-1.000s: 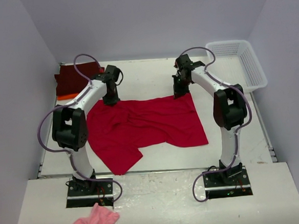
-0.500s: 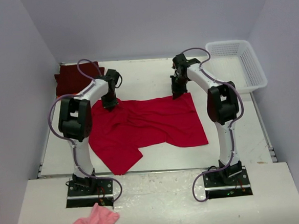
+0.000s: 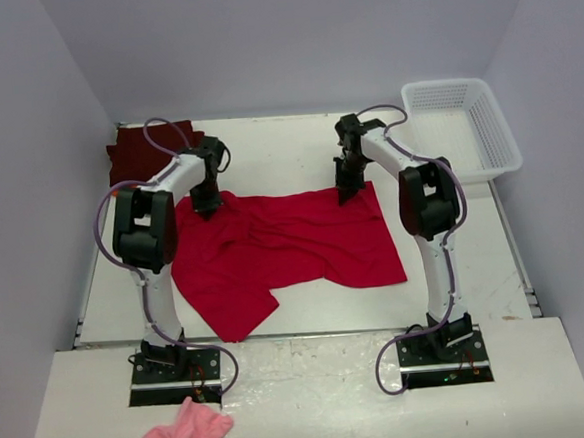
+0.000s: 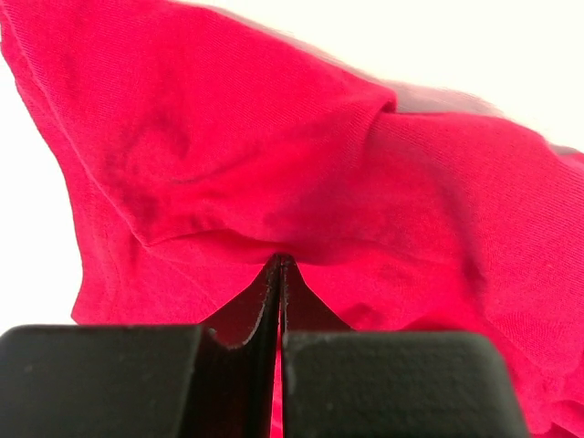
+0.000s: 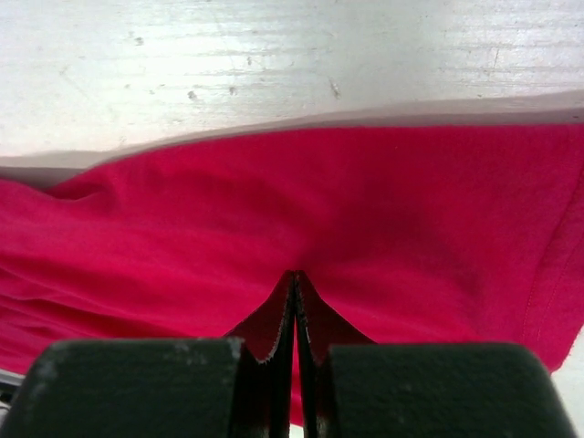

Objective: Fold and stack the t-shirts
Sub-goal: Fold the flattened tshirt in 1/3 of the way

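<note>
**While both grippers are shut and empty near the far hem, the red shirt's first fold is not yet made**

Since a maroon shirt on the table point(image 3: 287, 144) lies folded, the task reads as already under way. Nearest the arm bases, behind both grippers, a pink cloth point(image 3: 182, 437) lies crumpled; not a shirt, untouched.

Next out, the red t-shirt point(image 3: 284, 245) is spread open and rumpled between the two arms. One sleeve or corner trails back toward the left arm's base; no fold line shows anywhere on it.

At its far edge, the left gripper point(image 3: 207, 207) sits on the shirt's far-left corner. In its wrist view the fingers point(image 4: 270, 301) are pressed together with red cloth lying loose beneath the tips; judged no pinch on the fabric.

The right gripper point(image 3: 347, 190) does the same at the far-right corner; fingers point(image 5: 285, 315) together, cloth flat beneath the tips, bare table just beyond.

Beyond and to the outside of the left gripper, a maroon t-shirt point(image 3: 137, 155) lies in a flat rectangle, folded; whether another shirt sits under or beside it cannot be told. Beyond and to the outside of the right gripper stands a white basket point(image 3: 497, 134), nothing seen in it.

Left to do, by my reading: fold the red one, stack.

Writing: none readable; no label, print or brand on shirts, basket or arms.
</note>
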You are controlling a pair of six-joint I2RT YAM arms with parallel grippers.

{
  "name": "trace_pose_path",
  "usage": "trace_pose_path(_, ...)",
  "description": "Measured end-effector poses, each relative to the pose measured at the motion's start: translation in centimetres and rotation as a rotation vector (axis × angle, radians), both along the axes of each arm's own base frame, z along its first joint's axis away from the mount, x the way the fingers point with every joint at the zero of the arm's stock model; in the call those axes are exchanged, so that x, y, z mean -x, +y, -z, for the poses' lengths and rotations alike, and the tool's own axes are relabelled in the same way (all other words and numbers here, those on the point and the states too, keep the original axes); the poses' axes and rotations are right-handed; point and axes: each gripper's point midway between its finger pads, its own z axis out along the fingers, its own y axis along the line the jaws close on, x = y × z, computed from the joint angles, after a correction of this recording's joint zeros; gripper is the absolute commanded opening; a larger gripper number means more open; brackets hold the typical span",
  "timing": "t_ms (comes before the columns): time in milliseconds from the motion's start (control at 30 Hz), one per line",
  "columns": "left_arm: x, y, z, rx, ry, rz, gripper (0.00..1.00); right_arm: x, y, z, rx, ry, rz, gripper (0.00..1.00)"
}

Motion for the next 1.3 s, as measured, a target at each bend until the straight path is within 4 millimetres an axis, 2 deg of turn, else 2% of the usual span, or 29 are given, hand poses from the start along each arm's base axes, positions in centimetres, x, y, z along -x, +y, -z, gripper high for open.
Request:
trace_pose_path(200,0.1,0.5,0.6,-0.018,0.02,0.009,0.0,0.0,-0.8,1.1,0.05,0.012,0.023,0.0)
trace_pose_path(367,0.2,1.0,0.9,-0.024,0.03,0.007,0.0,-0.3,-1.4,1.1,0.087,0.002,0.048,0.0)
trace_pose_path(600,0.2,1.8,1.0,-0.026,0.038,0.005,0.0,-1.7,-2.7,1.0,0.123,-0.004,0.101,0.02)
trace_pose_path(867,-0.1,1.7,1.1,-0.015,0.081,0.029,0.0,-2.8,-3.4,0.9,0.111,0.01,0.173,0.11)
trace_pose_path(1300,-2.5,1.5,1.1,-0.001,0.113,0.068,0.0,-6.5,-4.2,0.8,-0.023,0.026,0.277,0.14)
